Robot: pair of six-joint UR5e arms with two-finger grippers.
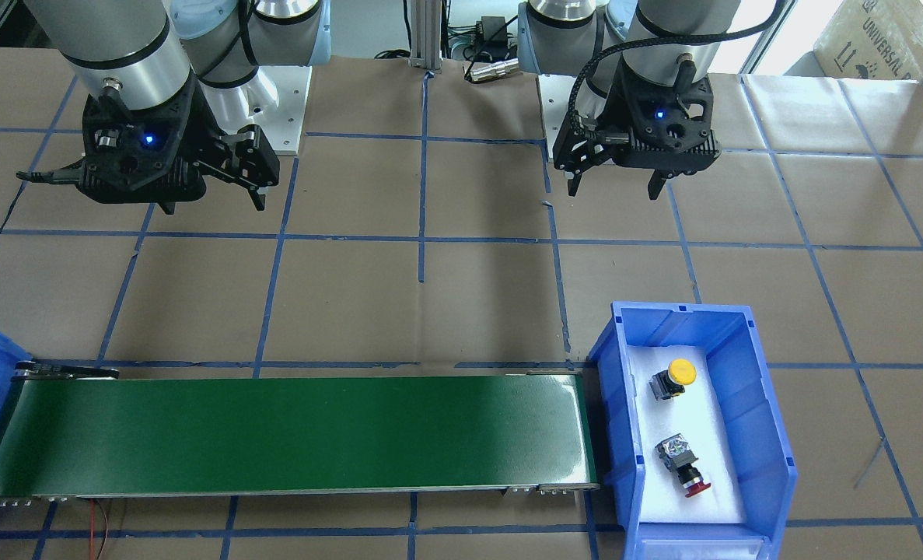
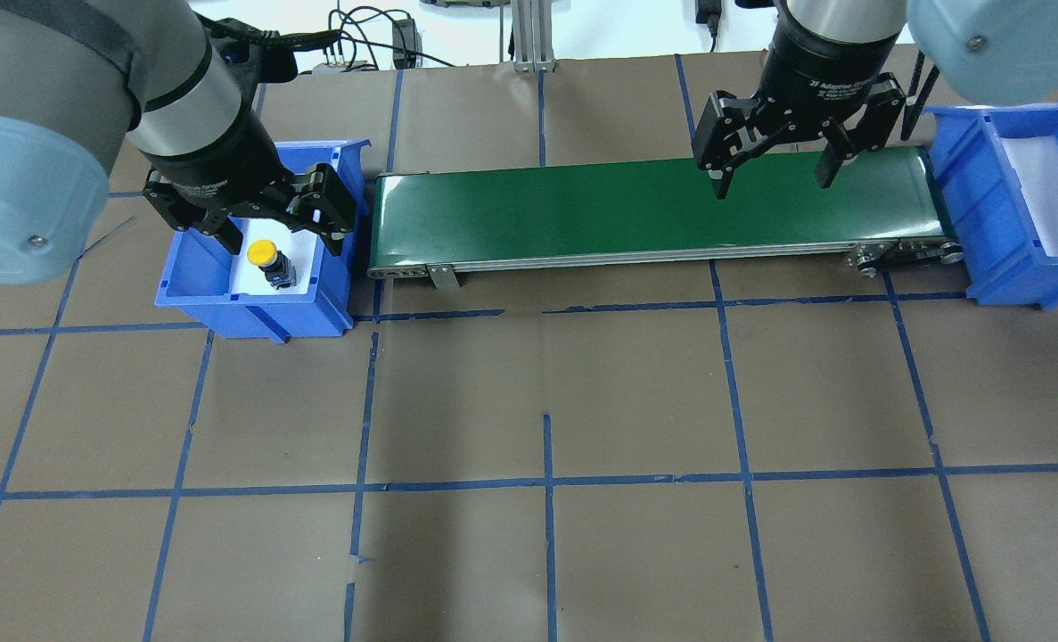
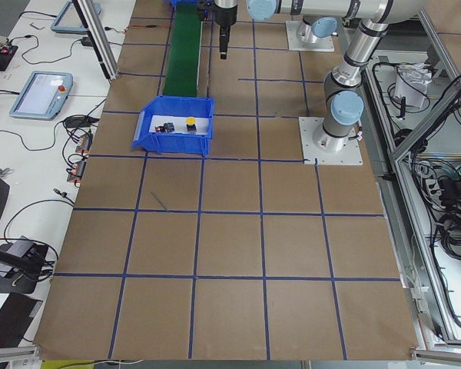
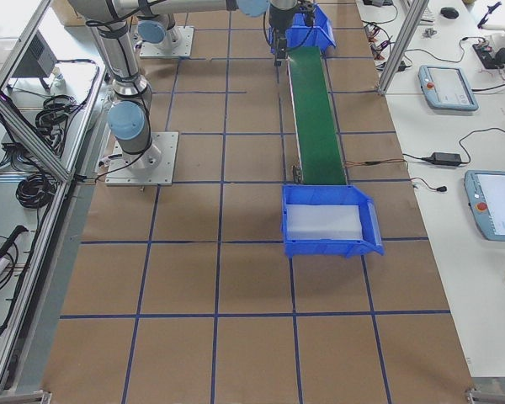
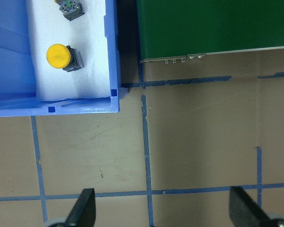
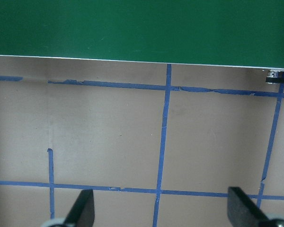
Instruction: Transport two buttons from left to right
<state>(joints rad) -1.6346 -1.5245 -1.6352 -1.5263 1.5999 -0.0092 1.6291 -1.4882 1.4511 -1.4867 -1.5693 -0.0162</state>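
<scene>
The left bin stands at the left end of the belt, lined with white foam. The yellow button stands upright and the red one lies on its side on that foam, apart from each other. The yellow button is nearer the robot. The red button is farther out, its cap pointing away from the robot.

The left claw hangs in the air on the robot's side of the bin, clear of it. Its fingers are spread wide, with nothing between them and nothing touched. Its wrist view looks down on bare paper, with the bin's corner and the yellow button at the upper left.

The green belt runs between the two bins with nothing on it.

The right claw hovers near the belt's right end, on the robot's side of it. It too is spread wide and holds nothing.

The right bin stands at the belt's right end, showing only its white lining.
</scene>
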